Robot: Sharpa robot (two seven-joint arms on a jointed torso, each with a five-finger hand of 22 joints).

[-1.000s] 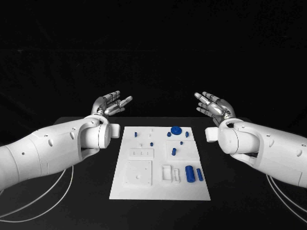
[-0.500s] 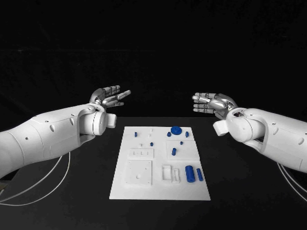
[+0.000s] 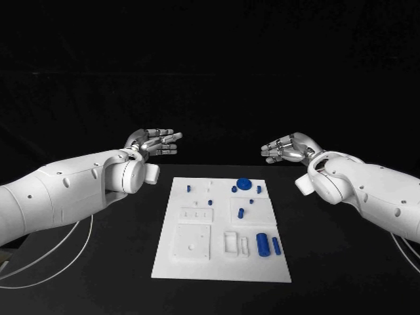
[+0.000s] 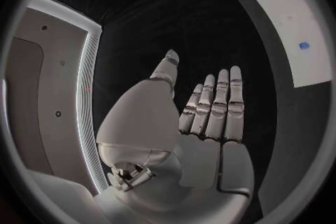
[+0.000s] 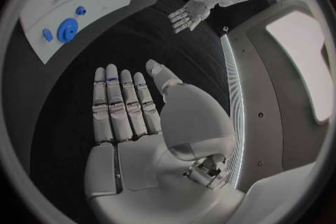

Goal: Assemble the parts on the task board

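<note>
Now both hands hang above the far part of the table [image 3: 106, 262], one at each side of the board [image 3: 199, 256], and neither touches anything. The left hand [image 3: 153, 142] is held with the fingers [image 4: 218, 102] straight and side by side, the thumb standing apart from them; it holds nothing. The right hand [image 3: 287, 148] is the same in its wrist view, fingers [image 5: 120, 102] stretched flat and the thumb out to the side, with nothing in the palm. From the head view its fingers look a little bent downward.

The board lies flat in the middle of the table, between the two arms and nearer to the robot than the hands. Blue parts are on it. A round disc [image 3: 243, 183] sits near the far edge, with a few small pegs [image 3: 258, 188] around it. A short upright piece [image 3: 240, 212] stands near the middle of the board. Two longer cylinders [image 3: 262, 243] lie side by side at the right part of the near half, the thicker one to the left of the thinner one. The left half of the board carries white raised squares and slots, with only two small blue pegs [image 3: 212, 201] close to them.
</note>
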